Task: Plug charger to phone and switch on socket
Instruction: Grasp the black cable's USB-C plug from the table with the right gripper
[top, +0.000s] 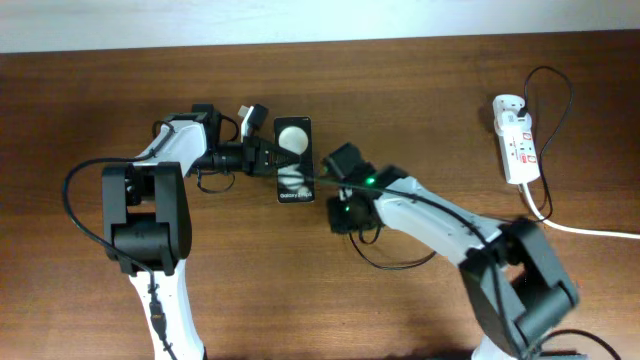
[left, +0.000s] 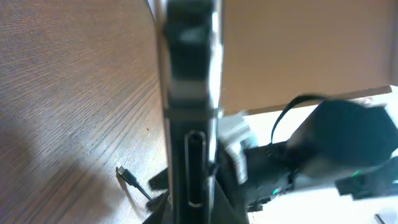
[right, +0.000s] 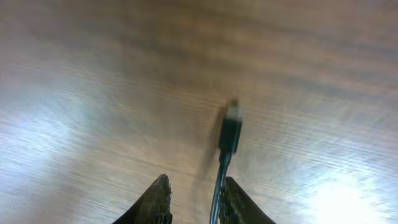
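The black phone (top: 295, 160) is held above the middle of the table, white lettering at its near end. My left gripper (top: 262, 156) is shut on its left edge; in the left wrist view the phone (left: 189, 93) stands edge-on between the jaws (left: 189, 211). The charger plug tip (right: 229, 132) rests on the wood ahead of my right gripper (right: 196, 199), which is open, with the thin cable running along its right finger's inner face. The tip also shows in the left wrist view (left: 127, 176), left of the phone's near end. My right gripper (top: 328, 200) sits just right of the phone. The white socket strip (top: 517, 140) lies at the far right.
The socket's thick white cord (top: 590, 230) runs off the right edge. The thin black charger cable (top: 560, 90) loops from the strip's top adapter and passes under my right arm (top: 440, 215). A loose black cable loop (top: 75, 200) hangs left of the left arm.
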